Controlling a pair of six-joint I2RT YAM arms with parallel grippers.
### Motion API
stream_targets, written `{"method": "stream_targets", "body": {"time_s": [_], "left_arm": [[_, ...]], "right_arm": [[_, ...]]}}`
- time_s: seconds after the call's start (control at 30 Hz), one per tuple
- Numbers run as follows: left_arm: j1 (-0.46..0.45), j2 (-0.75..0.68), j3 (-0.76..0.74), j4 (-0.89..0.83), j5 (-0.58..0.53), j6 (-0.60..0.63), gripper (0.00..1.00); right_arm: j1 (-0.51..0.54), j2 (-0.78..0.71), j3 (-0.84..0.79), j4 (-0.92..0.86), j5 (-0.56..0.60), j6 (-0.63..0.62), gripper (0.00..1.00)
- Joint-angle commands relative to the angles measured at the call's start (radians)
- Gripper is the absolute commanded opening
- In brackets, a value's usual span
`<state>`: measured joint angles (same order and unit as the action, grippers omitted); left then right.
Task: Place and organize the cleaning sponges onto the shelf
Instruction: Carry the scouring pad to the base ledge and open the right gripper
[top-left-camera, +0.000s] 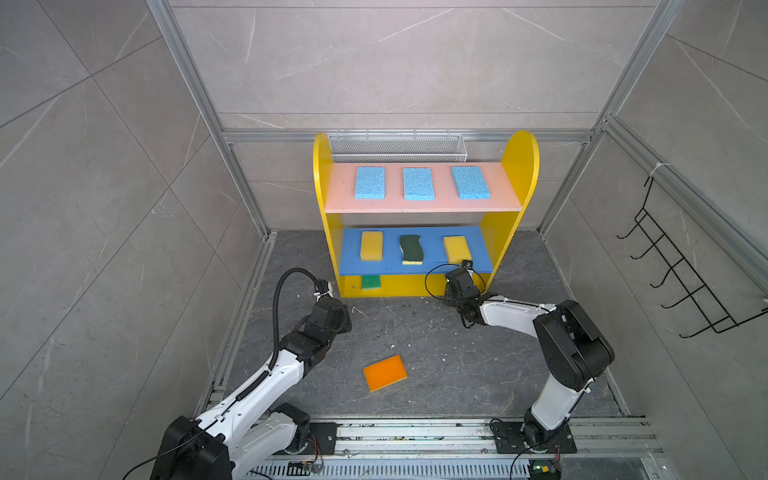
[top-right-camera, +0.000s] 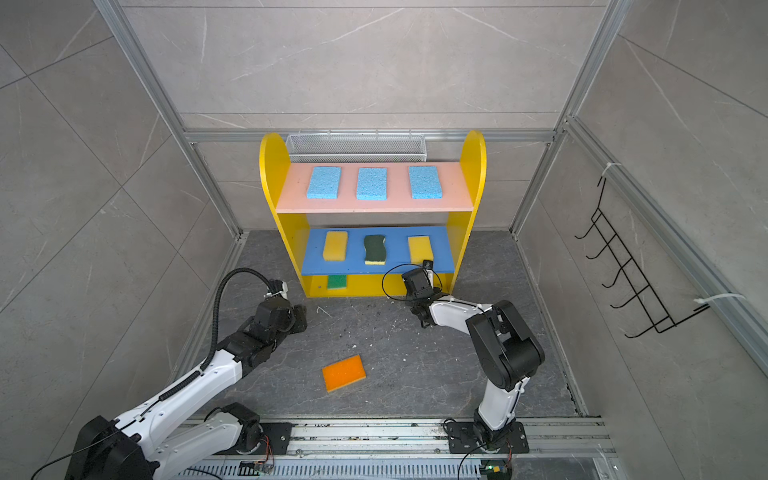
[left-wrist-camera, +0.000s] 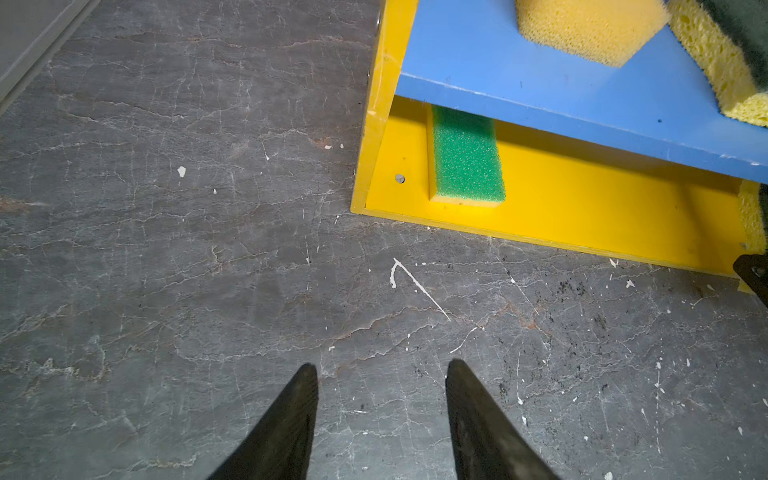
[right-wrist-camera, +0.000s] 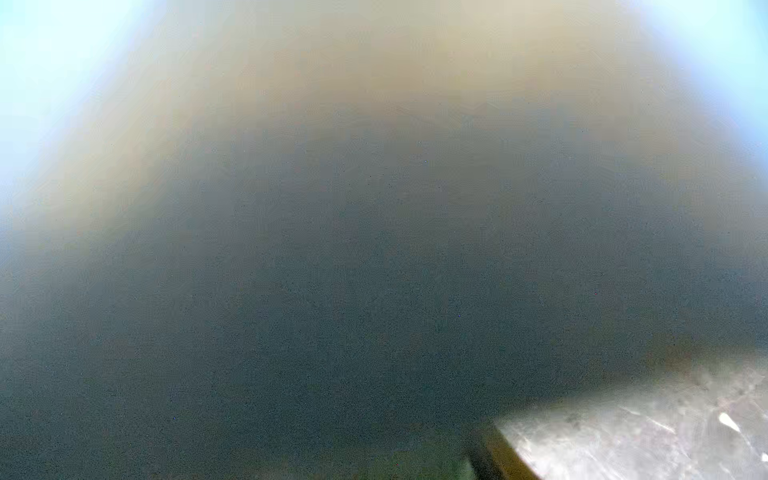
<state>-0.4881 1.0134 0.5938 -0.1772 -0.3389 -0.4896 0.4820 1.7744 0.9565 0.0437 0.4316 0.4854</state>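
Inspection finds no legible text, label, brand, number or sign on the shelf (top-left-camera: 519, 166) or the cleaning sponges (top-left-camera: 418, 183). The right wrist view is blurred; nothing readable there.

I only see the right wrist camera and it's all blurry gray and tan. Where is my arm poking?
Observer: In both top views the right arm points low at the shelf, at the right end of the opening below its blue middle board.
Operator: Any sponges on the floor?
Observer: One. The orange sponge lies flat on the floor between the two arms.
Operator: What's the other gripper doing?
Observer: The left gripper is open and empty above the floor, in front of the bright green sponge on the yellow base.
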Motion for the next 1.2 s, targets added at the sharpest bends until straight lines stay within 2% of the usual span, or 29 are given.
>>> {"method": "stream_targets", "body": {"time_s": [0.0,0.47,0.9,1.17], "left_arm": [[0.005,-0.022,0.000,0.028,-0.018,0.028,0.53],[0.005,-0.021,-0.003,0.017,-0.031,0.035,0.52],[0.004,-0.046,0.005,-0.019,-0.025,0.027,0.50],[0.004,-0.078,0.007,-0.039,-0.016,0.021,0.49]], "right_arm": [[-0.003,-0.006,-0.029,0.017,0.026,0.010,0.61],[-0.003,0.038,-0.048,0.070,0.041,0.002,0.67],[-0.004,0.086,-0.010,0.064,0.069,-0.019,0.80],[-0.002,0.041,-0.044,0.062,0.054,-0.009,0.81]]}}
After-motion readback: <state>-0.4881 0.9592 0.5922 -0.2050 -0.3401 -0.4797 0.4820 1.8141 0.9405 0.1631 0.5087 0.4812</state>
